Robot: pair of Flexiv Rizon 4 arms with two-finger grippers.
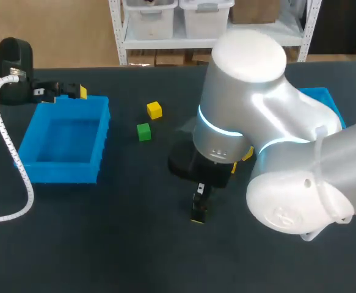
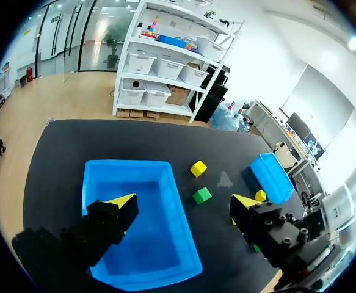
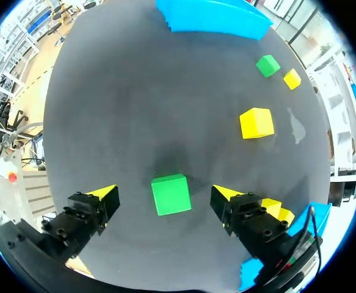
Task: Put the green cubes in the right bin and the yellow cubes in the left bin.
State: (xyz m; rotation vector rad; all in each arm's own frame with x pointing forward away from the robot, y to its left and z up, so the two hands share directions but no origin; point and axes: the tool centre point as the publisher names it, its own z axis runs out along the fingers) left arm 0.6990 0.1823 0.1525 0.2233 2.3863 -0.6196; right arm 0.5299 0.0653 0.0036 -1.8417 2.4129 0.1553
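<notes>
Left gripper [image 2: 184, 200] gapes wide, empty, at the left bin's [image 1: 61, 174] 12 o'clock rim. A yellow cube [image 1: 154, 110] sits mid-table, a green cube [image 1: 143, 131] at its 7 o'clock. Right gripper [image 3: 162, 194], wide open, straddles a second green cube [image 3: 170, 195] untouched. The right bin [image 1: 321, 97] lies at its 2 o'clock.

The desk [image 1: 104, 244] is matt black, faintly felt-like. The left bin [image 1: 65, 174] looks like smooth blue plastic; the right arm [image 1: 269, 104] has a glossy pale shell.

Bright, even light casts soft shadows on the table [image 1: 104, 244].
</notes>
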